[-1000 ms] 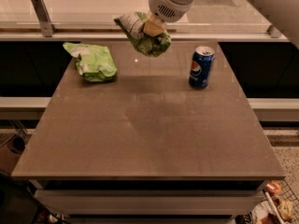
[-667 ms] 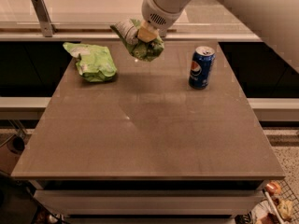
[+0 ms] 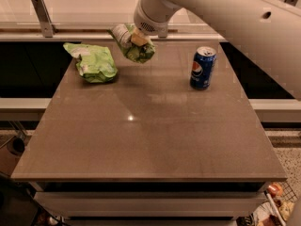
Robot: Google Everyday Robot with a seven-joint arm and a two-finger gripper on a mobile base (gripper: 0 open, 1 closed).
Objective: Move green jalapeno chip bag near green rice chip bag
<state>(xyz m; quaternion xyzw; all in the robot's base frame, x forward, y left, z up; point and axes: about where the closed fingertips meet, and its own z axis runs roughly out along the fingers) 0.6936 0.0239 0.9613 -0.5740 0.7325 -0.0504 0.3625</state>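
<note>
Camera view looks down on a square table (image 3: 141,140) with a smooth grey-brown top that gives back small spots of light near its middle. Behind it runs a pale ledge (image 3: 84,8) with a metal post (image 3: 41,15) standing at the left, and the space between ledge and table is dark. At the right, a piece of speckled floor (image 3: 287,159) is visible. The front half of the table top is bare up to the front edge and both side edges; all objects stay in the rear part. A blue soda can (image 3: 202,68) stands upright at the rear right, near the right edge. The green rice chip bag (image 3: 92,62), bright light green and wrinkly, lies at the rear left. The white arm (image 3: 225,18) comes in from the upper right, and its gripper (image 3: 138,37) is over the rear middle of the table, between the can and the rice bag but closer to the bag. Its fingers are closed on the green jalapeno chip bag (image 3: 138,51), which is crumpled in the grasp: darker olive green below, with a white printed panel pointing to the upper left. The two bags are near but apart, with a strip of table between them. I cannot tell if the held bag touches the table.
</note>
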